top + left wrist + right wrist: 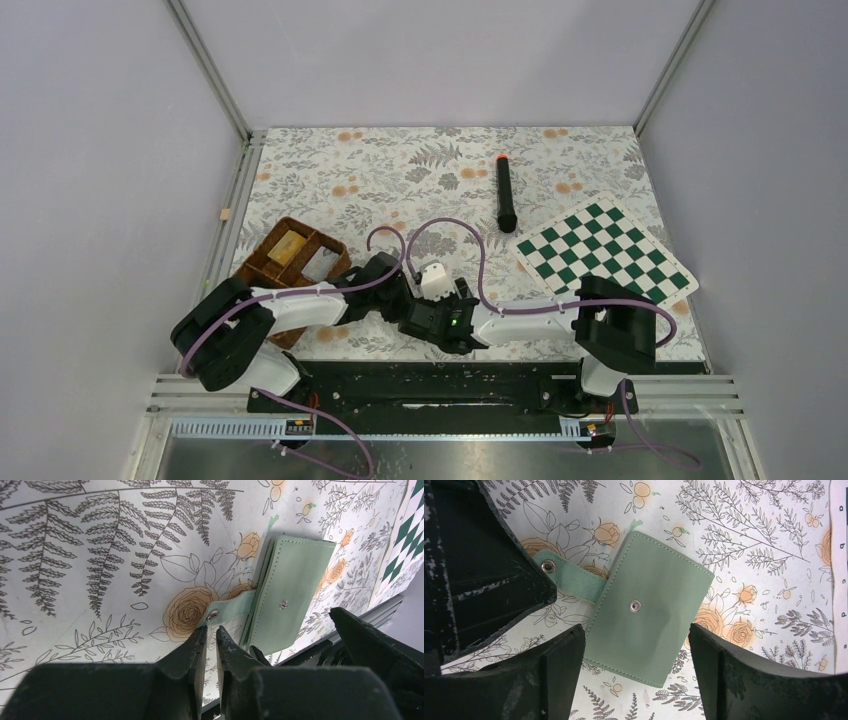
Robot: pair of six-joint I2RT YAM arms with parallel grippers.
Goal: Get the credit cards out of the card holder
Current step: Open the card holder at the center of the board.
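Note:
The card holder (pixel 651 615) is a sage-green wallet lying folded shut on the floral cloth, and it also shows in the left wrist view (pixel 290 595). Its snap strap (pixel 574 577) is undone and sticks out to one side. The credit cards are hidden. My left gripper (pixel 212 629) has its tips right at the strap's (pixel 227 609) snap end, jaws a narrow slit apart with only cloth showing between them. My right gripper (pixel 634 630) stands wide open above the wallet, one finger on each side of its near edge. In the top view both arms cover the wallet.
A brown wicker tray (pixel 262 262) holding a yellowish block (pixel 287 245) stands at the left. A black marker with an orange tip (pixel 506 195) lies at the back. A green chessboard (pixel 603 250) lies on the right. The table's metal front rail (pixel 385 611) runs close in front of the wallet.

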